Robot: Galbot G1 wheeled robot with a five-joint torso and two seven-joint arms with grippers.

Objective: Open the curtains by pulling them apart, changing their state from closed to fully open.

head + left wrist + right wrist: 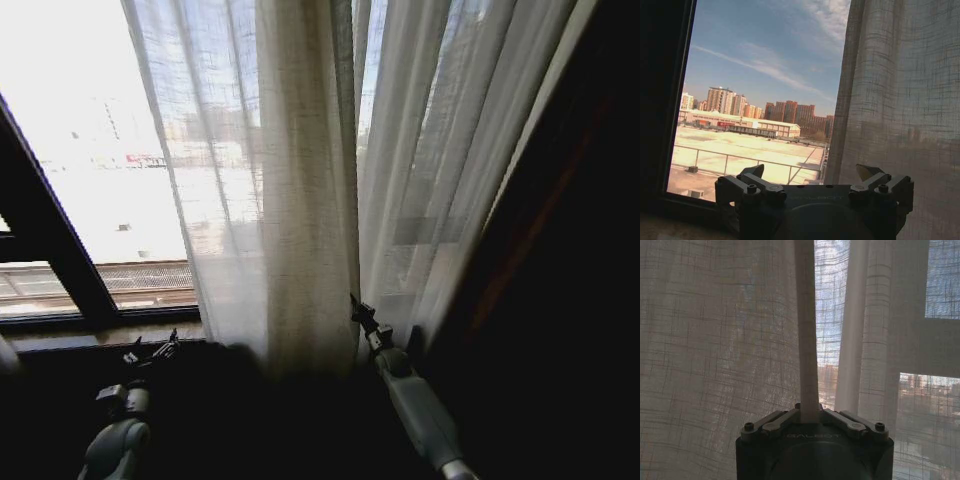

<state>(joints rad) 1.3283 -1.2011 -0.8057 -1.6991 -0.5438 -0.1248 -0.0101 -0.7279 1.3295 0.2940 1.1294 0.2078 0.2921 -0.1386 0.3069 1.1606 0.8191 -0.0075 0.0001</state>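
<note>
Dim room, bright window point(100, 190) ahead. Left gripper point(810, 175) low by the sill, fingers spread wide, holding nothing. Right gripper point(809, 415) pinched on a curtain's edge fold (taut vertical strip). Curtains point(300, 200) hang bunched centre-right, left glass uncovered.

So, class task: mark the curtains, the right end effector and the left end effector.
curtains point(300, 200), head view, bunched middle pleats.
right end effector point(809, 415), right wrist view, fingertips clamped on fabric edge.
left end effector point(812, 175), left wrist view, between fingertips.
</note>
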